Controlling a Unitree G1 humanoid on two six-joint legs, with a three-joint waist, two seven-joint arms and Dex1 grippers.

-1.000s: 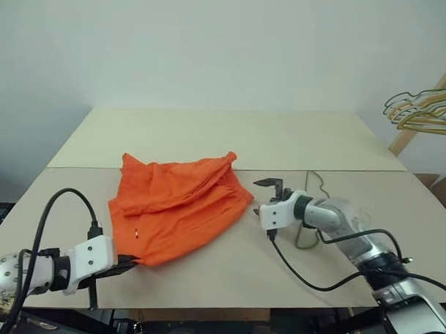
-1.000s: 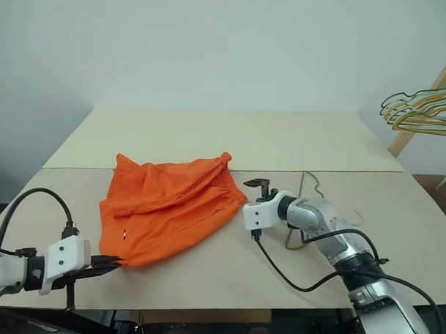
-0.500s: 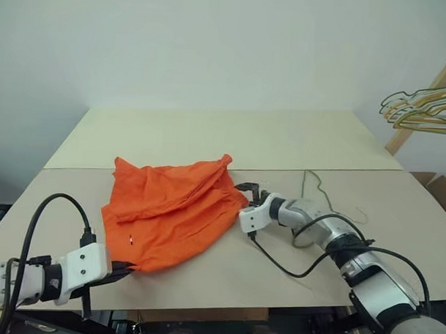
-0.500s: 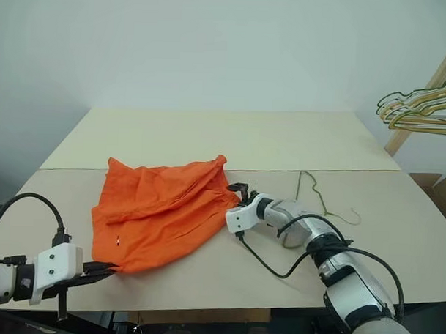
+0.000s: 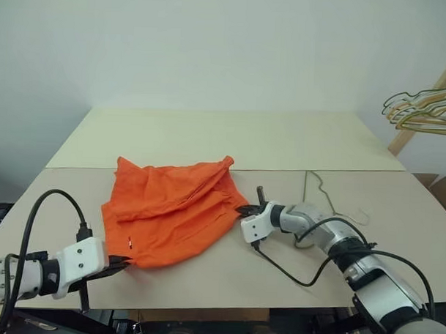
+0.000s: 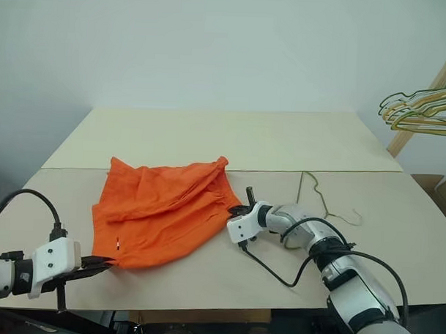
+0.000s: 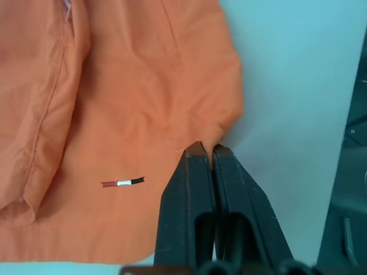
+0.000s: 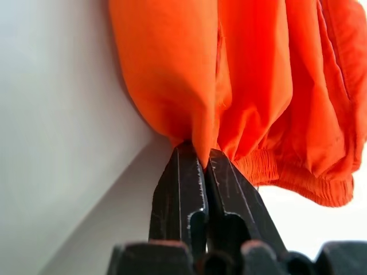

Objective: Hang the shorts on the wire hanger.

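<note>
Shorts (image 5: pixel 174 209) pinched at opposite edges by both grippers' fingers (wrist views show cloth clamped).

You see the shorts (image 5: pixel 170 209), bright orange and rumpled, lying spread on the table left of centre in the head views, gathered waistband toward the right. The wire hanger (image 5: pixel 321 191), thin and dull, lies flat right of centre, apart from them.
</note>
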